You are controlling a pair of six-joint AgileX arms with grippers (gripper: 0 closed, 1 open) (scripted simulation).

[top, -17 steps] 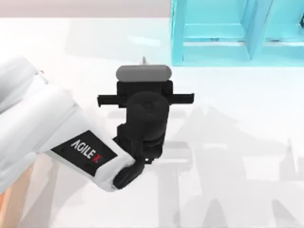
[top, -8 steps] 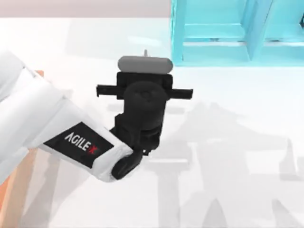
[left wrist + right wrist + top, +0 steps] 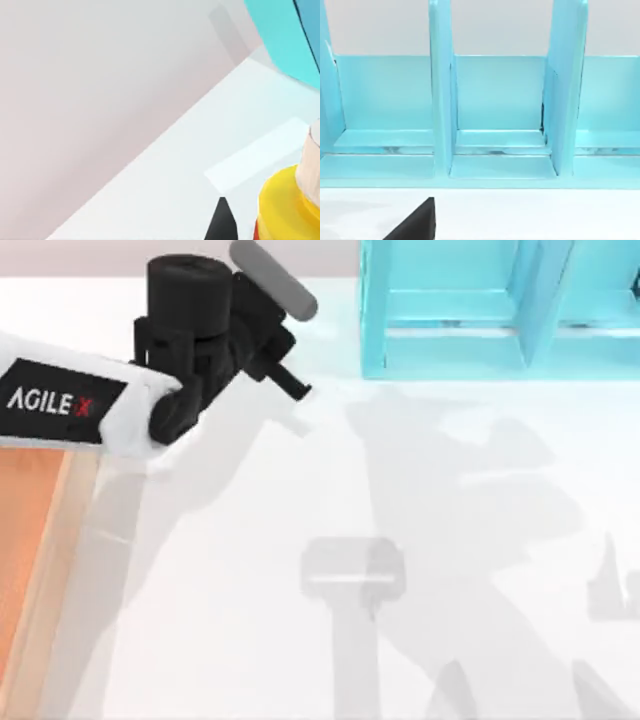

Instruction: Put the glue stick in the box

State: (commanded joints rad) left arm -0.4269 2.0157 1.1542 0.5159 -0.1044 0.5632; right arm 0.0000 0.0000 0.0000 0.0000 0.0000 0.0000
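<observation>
The glue stick, yellow with a white cap, sits close against my left wrist camera beside one black fingertip. My left gripper hangs high over the table's far left, tilted, shut on the glue stick; its body hides the stick from above. The box lies at the left edge, with a light wooden wall and an orange-brown inside, and my left arm reaches across its far end. One dark fingertip of my right gripper shows in the right wrist view, facing the shelf.
A cyan shelf unit with upright dividers stands at the far right of the table; its compartments face my right wrist camera. White tabletop, crossed by arm shadows, spreads between box and shelf.
My left arm has risen and swung back and left, from the table's middle toward the box. The white nozzle tip seen by the gripper earlier is gone from the table.
</observation>
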